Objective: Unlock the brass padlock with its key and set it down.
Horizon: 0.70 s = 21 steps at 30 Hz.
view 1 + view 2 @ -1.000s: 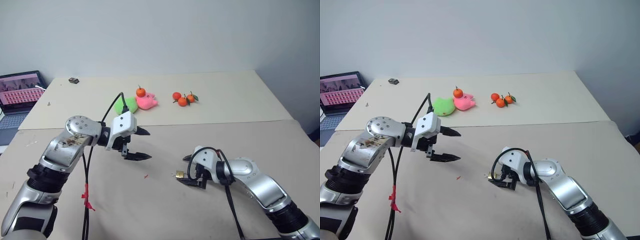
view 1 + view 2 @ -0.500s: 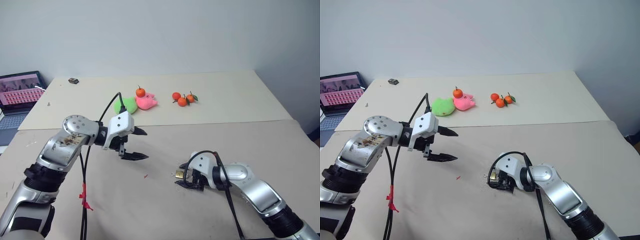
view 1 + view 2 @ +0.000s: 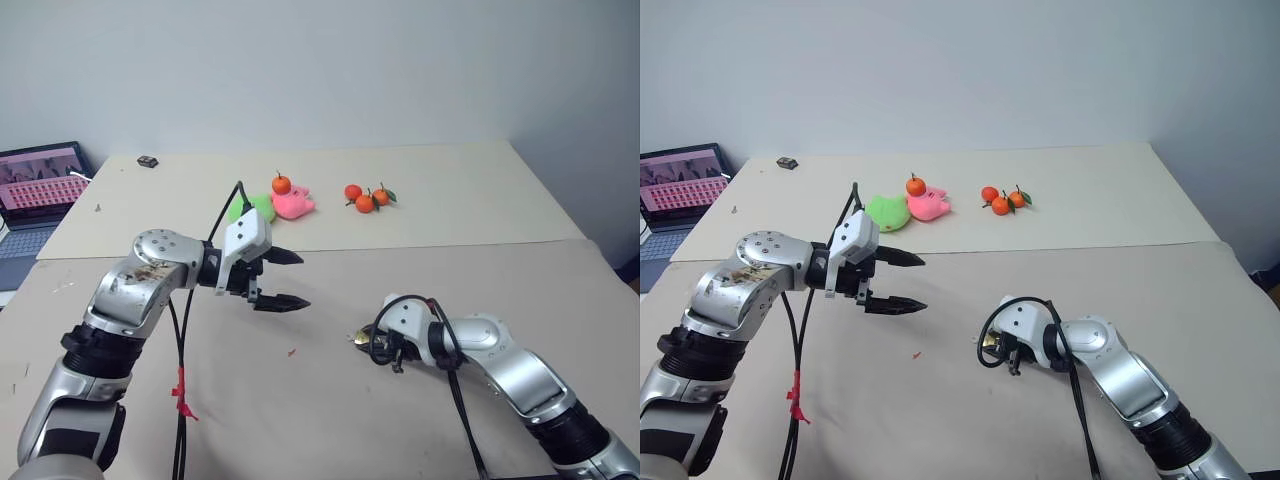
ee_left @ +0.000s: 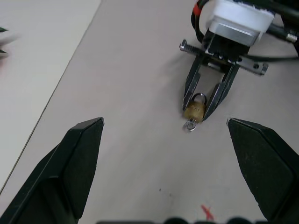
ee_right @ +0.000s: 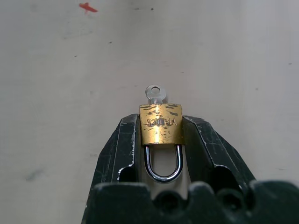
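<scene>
Right wrist view: I'm seeing my right claw (image 5: 161,128) clamping the small brass padlock (image 5: 161,124) by its sides, silver shackle (image 5: 162,163) pointing back between the fingers, silver key (image 5: 155,94) sticking out, low over the beige surface (image 5: 224,56). My left claw (image 3: 285,279) is hovering spread wide, holding nothing.

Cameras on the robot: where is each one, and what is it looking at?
Head eye views: on the head, looking down at both arms over the beige table.
Left wrist view: looks between the open left tool at the right tool.
Right wrist view: looks along the right tool, clamping the small brass padlock with its silver key.
Both wrist views share the padlock.
</scene>
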Each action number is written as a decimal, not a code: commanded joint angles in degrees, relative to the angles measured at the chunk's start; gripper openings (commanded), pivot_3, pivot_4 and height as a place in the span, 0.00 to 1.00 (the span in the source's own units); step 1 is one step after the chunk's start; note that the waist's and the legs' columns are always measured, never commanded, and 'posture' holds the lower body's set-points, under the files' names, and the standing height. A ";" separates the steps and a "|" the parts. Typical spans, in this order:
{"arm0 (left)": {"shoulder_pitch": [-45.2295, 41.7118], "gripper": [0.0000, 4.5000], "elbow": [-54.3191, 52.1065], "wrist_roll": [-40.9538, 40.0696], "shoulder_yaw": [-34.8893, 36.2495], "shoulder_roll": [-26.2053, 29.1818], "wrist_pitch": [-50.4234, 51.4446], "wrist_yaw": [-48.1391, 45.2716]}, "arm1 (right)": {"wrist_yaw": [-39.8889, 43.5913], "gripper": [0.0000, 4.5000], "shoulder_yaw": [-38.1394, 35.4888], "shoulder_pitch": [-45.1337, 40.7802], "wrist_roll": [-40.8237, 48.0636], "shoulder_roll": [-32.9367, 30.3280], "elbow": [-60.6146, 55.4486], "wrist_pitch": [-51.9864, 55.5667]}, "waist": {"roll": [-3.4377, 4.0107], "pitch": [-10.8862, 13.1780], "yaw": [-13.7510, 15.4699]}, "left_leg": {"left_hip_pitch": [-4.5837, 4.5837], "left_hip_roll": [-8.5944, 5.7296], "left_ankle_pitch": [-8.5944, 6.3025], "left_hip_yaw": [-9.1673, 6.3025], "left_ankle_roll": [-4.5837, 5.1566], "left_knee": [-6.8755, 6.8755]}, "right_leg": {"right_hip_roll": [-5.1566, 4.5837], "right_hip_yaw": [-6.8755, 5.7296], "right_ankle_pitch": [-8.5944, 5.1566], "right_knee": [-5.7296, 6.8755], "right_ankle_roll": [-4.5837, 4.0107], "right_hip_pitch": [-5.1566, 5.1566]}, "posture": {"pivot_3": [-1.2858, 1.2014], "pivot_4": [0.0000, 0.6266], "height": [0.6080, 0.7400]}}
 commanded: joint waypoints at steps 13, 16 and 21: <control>-2.89 1.00 4.44 -18.72 10.67 -7.63 30.55 12.20 | -1.62 0.20 -4.79 -9.92 -10.50 -2.02 -2.54 -24.01 | 0.04 -0.04 0.13 | 0.07 -0.01 0.01 -0.17 -0.02 0.06 | 0.01 -0.14 0.00 0.09 -0.03 -0.04 | 0.52 0.24 0.39; -4.30 1.00 6.35 -20.44 12.93 -9.37 32.48 14.32 | -1.10 0.20 -5.02 -9.21 -10.33 -2.08 -3.68 -24.34 | 0.03 -0.04 0.16 | 0.07 -0.01 0.01 -0.18 -0.02 0.08 | 0.00 -0.16 0.00 0.10 -0.05 -0.04 | 0.52 0.24 0.39; -4.60 0.63 6.88 -21.37 12.97 -10.14 33.70 15.86 | -0.48 0.20 -5.37 -8.65 -10.20 -1.66 -5.72 -23.30 | 0.03 -0.04 0.02 | 0.06 -0.02 0.04 -0.19 -0.07 0.07 | 0.00 -0.15 0.00 0.20 -0.03 -0.01 | 0.52 0.24 0.39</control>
